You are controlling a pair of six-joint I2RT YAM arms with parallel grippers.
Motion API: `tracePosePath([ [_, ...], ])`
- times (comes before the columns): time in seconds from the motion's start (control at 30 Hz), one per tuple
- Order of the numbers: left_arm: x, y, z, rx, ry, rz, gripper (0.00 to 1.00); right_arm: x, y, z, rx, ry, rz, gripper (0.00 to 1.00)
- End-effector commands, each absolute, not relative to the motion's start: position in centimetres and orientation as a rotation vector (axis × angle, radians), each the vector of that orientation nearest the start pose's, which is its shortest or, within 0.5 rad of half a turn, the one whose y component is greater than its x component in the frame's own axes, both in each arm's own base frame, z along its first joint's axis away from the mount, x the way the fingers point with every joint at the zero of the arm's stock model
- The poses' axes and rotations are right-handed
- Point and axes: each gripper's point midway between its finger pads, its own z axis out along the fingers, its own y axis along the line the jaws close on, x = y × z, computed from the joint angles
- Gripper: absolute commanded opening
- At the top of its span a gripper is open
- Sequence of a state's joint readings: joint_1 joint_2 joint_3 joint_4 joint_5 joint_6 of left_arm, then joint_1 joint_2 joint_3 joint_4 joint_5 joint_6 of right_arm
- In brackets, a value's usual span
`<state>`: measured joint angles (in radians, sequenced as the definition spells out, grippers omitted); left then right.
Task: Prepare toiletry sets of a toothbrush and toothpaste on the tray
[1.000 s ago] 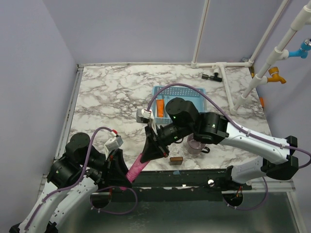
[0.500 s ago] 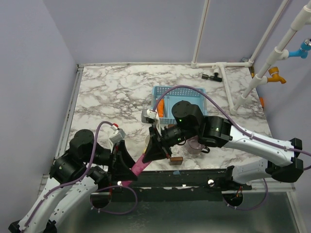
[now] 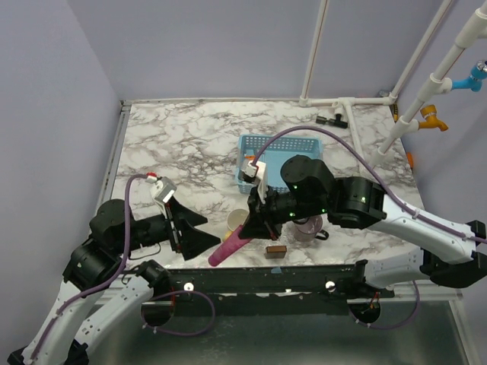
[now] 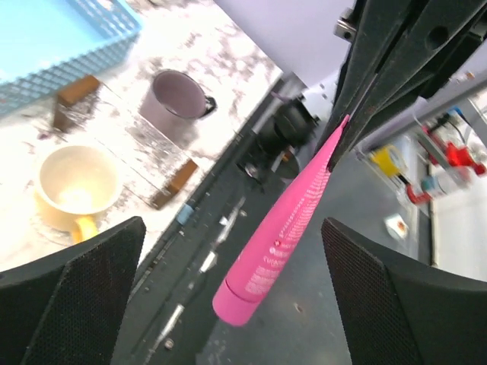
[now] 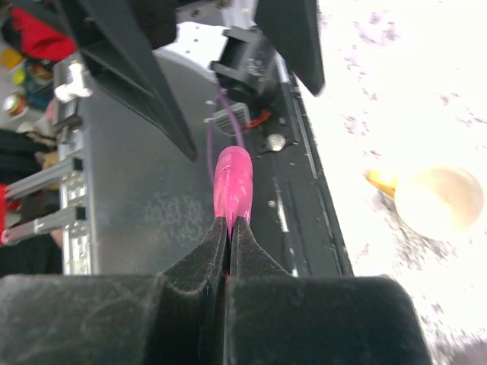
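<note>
I saw the pink toothpaste tube [image 3: 228, 251] hanging tilted at lower centre, cap end down-left, crimped end up; the blue tray [image 3: 283, 138] sat at upper centre.

The left gripper [image 4: 232, 228] had its jaws wide apart on either side of the pink toothpaste tube [image 4: 281, 243], not touching it. The right gripper [image 4: 342, 131] pinched the tube's crimped end.

A robotics lab booth: plain lavender walls [image 3: 213, 46], white pipe frame [image 3: 313, 53], marble-patterned table [image 3: 183, 137].
</note>
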<state>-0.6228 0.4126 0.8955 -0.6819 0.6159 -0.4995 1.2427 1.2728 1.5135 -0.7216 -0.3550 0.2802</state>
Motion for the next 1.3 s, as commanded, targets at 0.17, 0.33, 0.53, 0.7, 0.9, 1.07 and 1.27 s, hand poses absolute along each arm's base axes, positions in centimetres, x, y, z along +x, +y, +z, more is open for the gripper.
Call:
tracePosePath([
  [0.17, 10.8, -17.2, 30.4, 0.425, 1.819, -1.07, 0.99, 10.8, 31.0, 32.8, -0.913, 2.112, 0.774, 0.01],
  [0.33, 11.9, -16.5, 29.4, 0.398, 1.826, -0.992, 0.99, 13.5, 29.1, 31.6, -0.77, 2.191, 0.53, 0.01],
  [0.53, 13.1, -15.5, 28.2, 0.373, 1.825, -0.884, 0.99, 16.1, 27.9, 30.8, -0.643, 2.24, 0.35, 0.01],
  [0.7, 13.8, -15.4, 26.9, 0.346, 1.821, -0.865, 0.99, 17.9, 27.2, 29.1, -0.586, 2.293, 0.234, 0.0],
  [0.9, 14.0, -15.4, 25.6, 0.343, 1.817, -0.855, 0.99, 20.1, 26.8, 27.4, -0.529, 2.337, 0.147, 0.01],
  [1.07, 13.8, -15.3, 25.9, 0.352, 1.786, -0.861, 0.99, 21.4, 26.6, 25.4, -0.514, 2.377, 0.076, 0.01],
  [1.27, 13.6, -15.0, 25.9, 0.352, 1.768, -0.856, 0.99, 22.5, 26.4, 23.5, -0.508, 2.408, 0.04, 0.0],
])
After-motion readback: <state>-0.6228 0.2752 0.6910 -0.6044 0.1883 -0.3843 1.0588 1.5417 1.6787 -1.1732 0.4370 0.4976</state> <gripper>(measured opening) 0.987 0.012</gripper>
